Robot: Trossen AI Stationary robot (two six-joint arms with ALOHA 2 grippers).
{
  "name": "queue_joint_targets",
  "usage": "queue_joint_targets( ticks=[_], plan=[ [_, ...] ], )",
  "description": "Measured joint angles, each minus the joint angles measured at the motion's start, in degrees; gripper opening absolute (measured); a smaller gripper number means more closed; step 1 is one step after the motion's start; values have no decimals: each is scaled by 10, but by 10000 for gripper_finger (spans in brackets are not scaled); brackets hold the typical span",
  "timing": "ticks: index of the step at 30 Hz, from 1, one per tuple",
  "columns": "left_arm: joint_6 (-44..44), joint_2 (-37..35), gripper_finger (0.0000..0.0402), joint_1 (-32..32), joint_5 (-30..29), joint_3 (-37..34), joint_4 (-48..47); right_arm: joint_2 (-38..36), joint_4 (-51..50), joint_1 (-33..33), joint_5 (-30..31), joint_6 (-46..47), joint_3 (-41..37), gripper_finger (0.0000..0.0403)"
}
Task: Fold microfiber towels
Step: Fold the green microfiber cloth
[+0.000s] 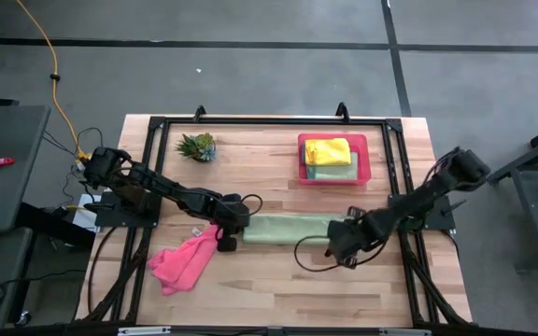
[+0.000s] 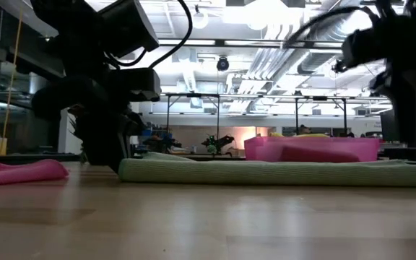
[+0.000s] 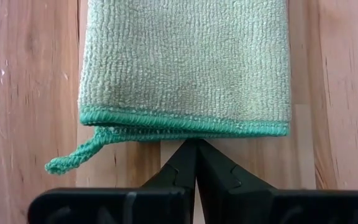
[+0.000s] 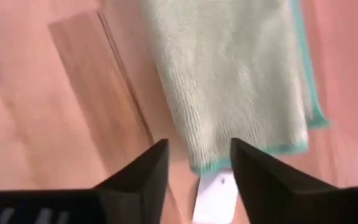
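Observation:
A light green microfiber towel point(image 1: 292, 229), folded into a long narrow strip, lies flat on the table's middle, running left to right. My left gripper point(image 3: 196, 146) is shut, its tips down at the table right at the strip's green-hemmed left end. My right gripper point(image 4: 197, 165) hangs open above the strip's right end point(image 4: 253, 143), touching nothing. A pink towel point(image 1: 185, 261) lies crumpled at the near left. A yellow towel point(image 1: 328, 150) rests on a green one in the pink tray point(image 1: 362, 161). My left gripper's shut fingertips point(image 3: 185, 155) point steeply down at the towel's hemmed left end point(image 3: 191, 127), coming from the table's left. The tips meet just short of the hem; whether they touch it, I cannot tell.
A small spiky plant point(image 1: 197, 147) stands at the far left. The pink tray sits at the far right. A black frame point(image 1: 269, 121) runs round the table's edges. Bare wood lies along the near edge.

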Motion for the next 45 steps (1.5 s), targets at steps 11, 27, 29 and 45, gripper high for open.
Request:
queue_joint_targets(
  ticks=[11,27,29,45],
  plan=[
    [-7,0,0,0,0,-1,5,-315,89,-3,-9,438,-232,220],
    [-14,0,0,-1,-6,-1,9,-413,250,-26,30,628,-393,220],
    [-14,0,0,-1,-9,-1,9,-402,262,-34,34,627,-393,220],
    [-14,0,0,-1,-13,-1,10,-306,375,-47,28,619,-392,220]
  ],
)
